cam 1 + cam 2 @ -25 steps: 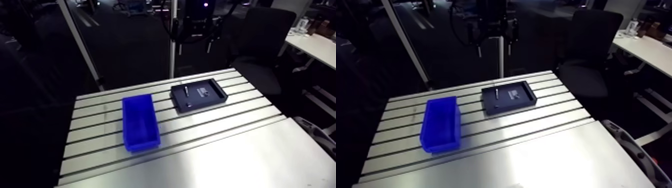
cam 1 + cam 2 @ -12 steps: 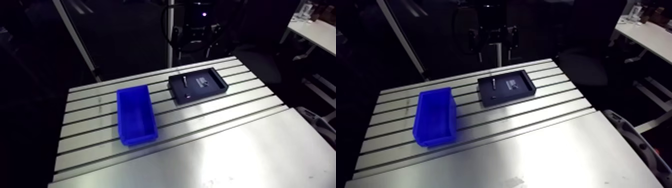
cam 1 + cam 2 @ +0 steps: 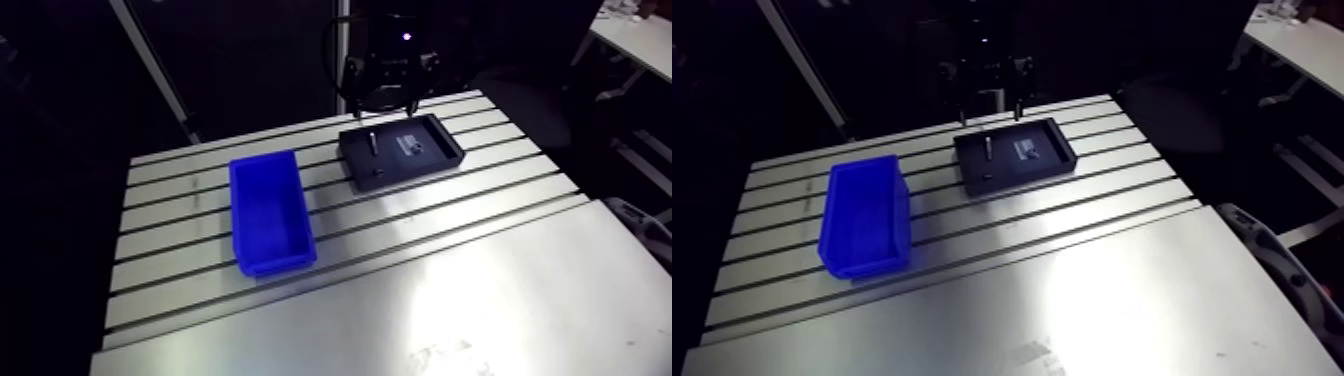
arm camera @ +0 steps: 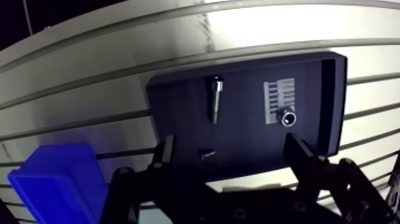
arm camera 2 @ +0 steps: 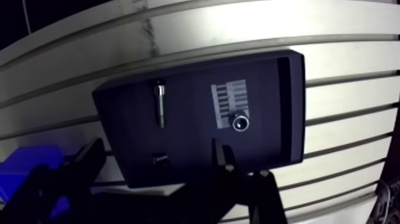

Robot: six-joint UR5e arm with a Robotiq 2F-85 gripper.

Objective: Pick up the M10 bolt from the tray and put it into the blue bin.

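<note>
The approach is in hand, nothing gripped yet. The jaws hang spread wide and empty over the flat black rectangular tray on the slotted aluminium bench. In the tray a long silvery bolt lies flat, and a broad socket-headed bolt stands on end by the printed label. The long one is likeliest the M10, though I can't be sure. Next: centre over it, descend, close. The deep blue plastic bin sits well apart from the tray.
</note>
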